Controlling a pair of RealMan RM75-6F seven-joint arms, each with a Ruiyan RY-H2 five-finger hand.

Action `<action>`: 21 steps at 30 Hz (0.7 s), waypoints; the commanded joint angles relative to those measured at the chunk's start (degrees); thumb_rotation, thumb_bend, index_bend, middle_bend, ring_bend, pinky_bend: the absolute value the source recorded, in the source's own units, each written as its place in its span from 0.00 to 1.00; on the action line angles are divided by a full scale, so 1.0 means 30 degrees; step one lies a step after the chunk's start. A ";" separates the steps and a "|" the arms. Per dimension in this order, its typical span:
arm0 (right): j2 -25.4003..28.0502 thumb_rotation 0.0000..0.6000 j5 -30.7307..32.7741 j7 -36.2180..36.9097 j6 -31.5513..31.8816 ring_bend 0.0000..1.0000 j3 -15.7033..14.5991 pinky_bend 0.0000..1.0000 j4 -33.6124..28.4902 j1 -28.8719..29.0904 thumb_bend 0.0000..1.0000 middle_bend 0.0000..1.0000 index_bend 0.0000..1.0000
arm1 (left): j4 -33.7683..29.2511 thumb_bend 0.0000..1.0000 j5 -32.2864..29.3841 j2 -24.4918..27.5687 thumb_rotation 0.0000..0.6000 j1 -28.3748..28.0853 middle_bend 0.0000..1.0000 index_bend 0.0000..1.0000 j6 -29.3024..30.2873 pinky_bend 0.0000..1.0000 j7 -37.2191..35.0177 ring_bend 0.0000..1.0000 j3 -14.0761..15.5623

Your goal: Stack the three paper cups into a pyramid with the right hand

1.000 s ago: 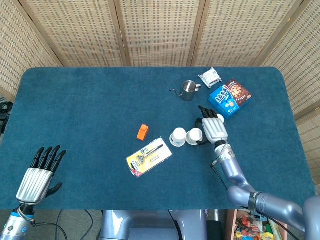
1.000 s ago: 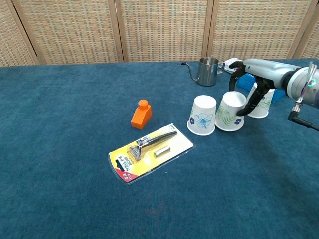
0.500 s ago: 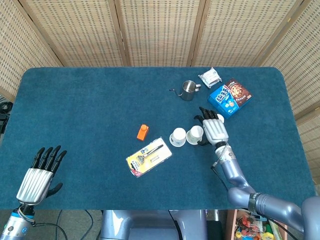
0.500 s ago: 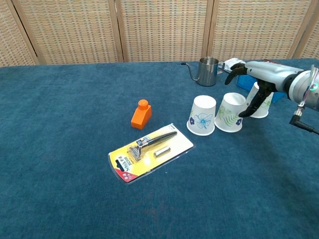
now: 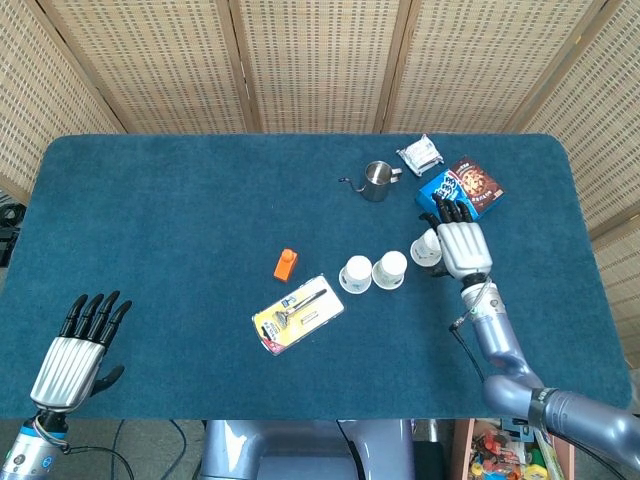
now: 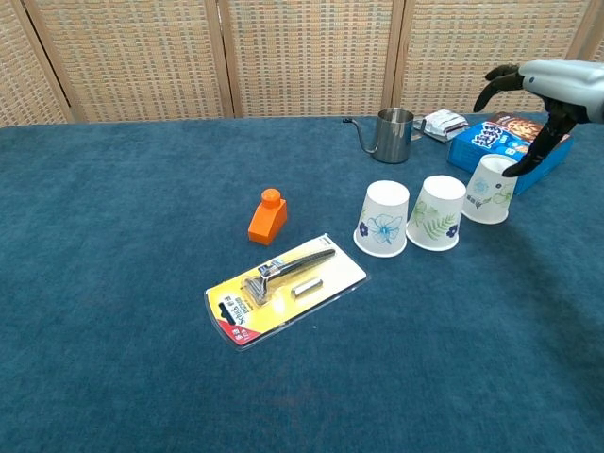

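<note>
Three paper cups are standing upside down in a row on the blue worktop (image 6: 113, 359): the blue-flower cup (image 6: 384, 219) and the green-leaf cup (image 6: 438, 212) are touching, while the third cup (image 6: 489, 190) is sitting just to their right, unstacked. The right hand (image 6: 538, 90) is hovering above the third cup, fingers spread and grasping nothing. The left hand (image 5: 78, 348) is resting released at the near left edge, well apart from the razor pack (image 6: 286, 289), orange block (image 6: 268, 216) and steel pitcher (image 6: 393, 134).
</note>
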 commanded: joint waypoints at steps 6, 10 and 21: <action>0.0212 1.00 0.1158 -0.0536 -0.1356 0.00 0.0304 0.00 0.1544 0.0881 0.06 0.00 0.25 | 0.0076 0.20 -0.0141 -0.0136 1.00 -0.0041 0.00 0.00 -0.0192 0.00 0.0271 0.00 -0.0009; -0.0171 1.00 0.1835 -0.0693 -0.2327 0.00 0.0210 0.00 0.2928 0.1376 0.06 0.00 0.25 | 0.0122 0.20 -0.0292 -0.0234 1.00 -0.0082 0.00 0.00 -0.0300 0.00 0.0426 0.00 -0.0066; -0.1143 1.00 0.2641 -0.0614 -0.3791 0.00 -0.0313 0.00 0.5132 0.1917 0.06 0.00 0.29 | 0.0195 0.20 -0.0665 -0.0461 1.00 -0.0227 0.00 0.00 -0.0728 0.00 0.0779 0.00 -0.0099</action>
